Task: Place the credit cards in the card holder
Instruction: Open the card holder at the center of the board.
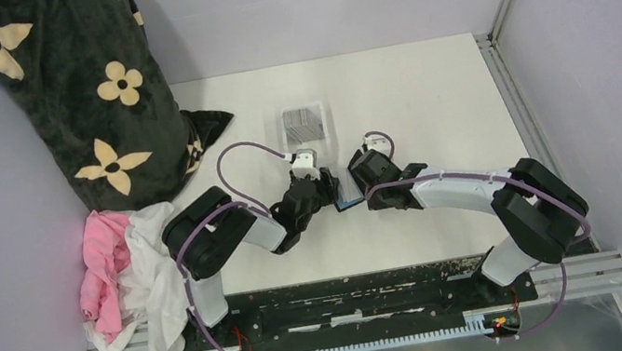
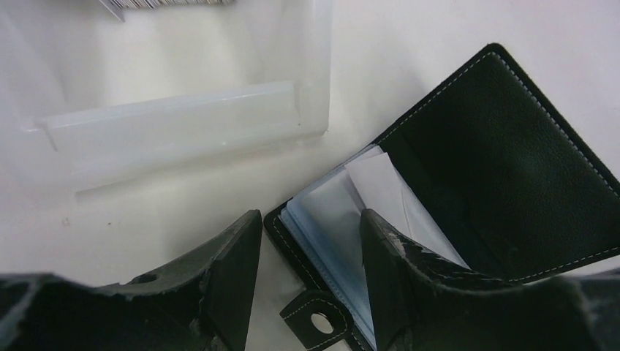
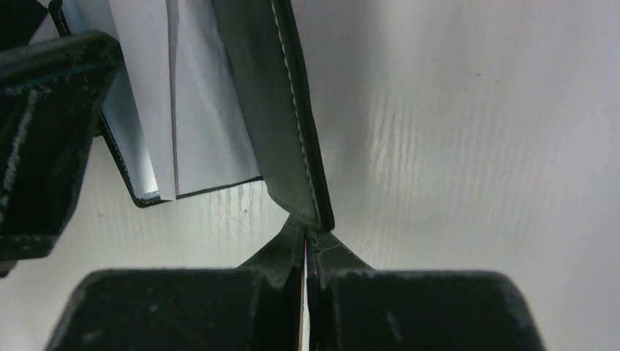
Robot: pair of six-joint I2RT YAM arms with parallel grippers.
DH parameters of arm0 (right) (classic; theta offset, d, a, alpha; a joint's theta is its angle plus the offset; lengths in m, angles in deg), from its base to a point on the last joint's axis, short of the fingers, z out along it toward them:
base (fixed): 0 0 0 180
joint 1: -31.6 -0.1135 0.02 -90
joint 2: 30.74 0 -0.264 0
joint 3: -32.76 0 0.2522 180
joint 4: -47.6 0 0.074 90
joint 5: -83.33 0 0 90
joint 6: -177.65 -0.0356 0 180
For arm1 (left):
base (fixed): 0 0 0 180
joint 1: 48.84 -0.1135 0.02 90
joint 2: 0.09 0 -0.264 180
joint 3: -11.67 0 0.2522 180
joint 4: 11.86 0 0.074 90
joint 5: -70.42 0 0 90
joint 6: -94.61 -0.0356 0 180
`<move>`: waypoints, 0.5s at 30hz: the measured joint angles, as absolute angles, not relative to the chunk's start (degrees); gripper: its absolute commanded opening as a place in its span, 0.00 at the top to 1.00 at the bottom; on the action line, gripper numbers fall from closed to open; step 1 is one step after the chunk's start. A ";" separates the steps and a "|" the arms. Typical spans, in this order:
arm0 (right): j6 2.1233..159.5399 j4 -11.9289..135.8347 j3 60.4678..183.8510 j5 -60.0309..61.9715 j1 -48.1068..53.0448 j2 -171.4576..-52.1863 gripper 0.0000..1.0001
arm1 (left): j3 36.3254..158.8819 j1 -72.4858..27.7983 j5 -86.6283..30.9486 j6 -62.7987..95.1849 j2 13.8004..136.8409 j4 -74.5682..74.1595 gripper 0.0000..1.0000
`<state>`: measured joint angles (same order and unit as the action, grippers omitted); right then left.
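Now the right gripper (image 3: 311,245) pinches the open black leather bifold card holder's (image 2: 504,153) cover at mid-frame, the left gripper (image 2: 311,241) straddles its pages wide-jawed, so closing the left gripper on the card holder's edge likely comes next.

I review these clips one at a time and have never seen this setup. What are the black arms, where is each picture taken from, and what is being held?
Two robot arms are bolted at the near edge of a white table. The wide picture comes from a fixed camera above and behind them; the other two come from cameras on each wrist.

In the wrist views, the right pincer is shut on the black cover of the card holder, holding it open. The left pincer is open, one finger resting on the holder's pale inner sleeves.

Behind them sits a clear plastic tray with the credit cards in it. A patterned dark cloth and pink and white clothes lie at the left.
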<state>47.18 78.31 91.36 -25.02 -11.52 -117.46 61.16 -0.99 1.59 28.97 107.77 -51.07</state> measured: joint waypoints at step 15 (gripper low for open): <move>50.68 77.63 100.83 -24.71 -4.57 -124.50 0.99 | 55.91 0.80 -4.64 31.66 109.10 -59.53 0.50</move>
<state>50.68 77.63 100.83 -24.71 -4.57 -124.50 55.91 0.80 -4.64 31.66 109.10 -59.53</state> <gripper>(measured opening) 0.014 0.512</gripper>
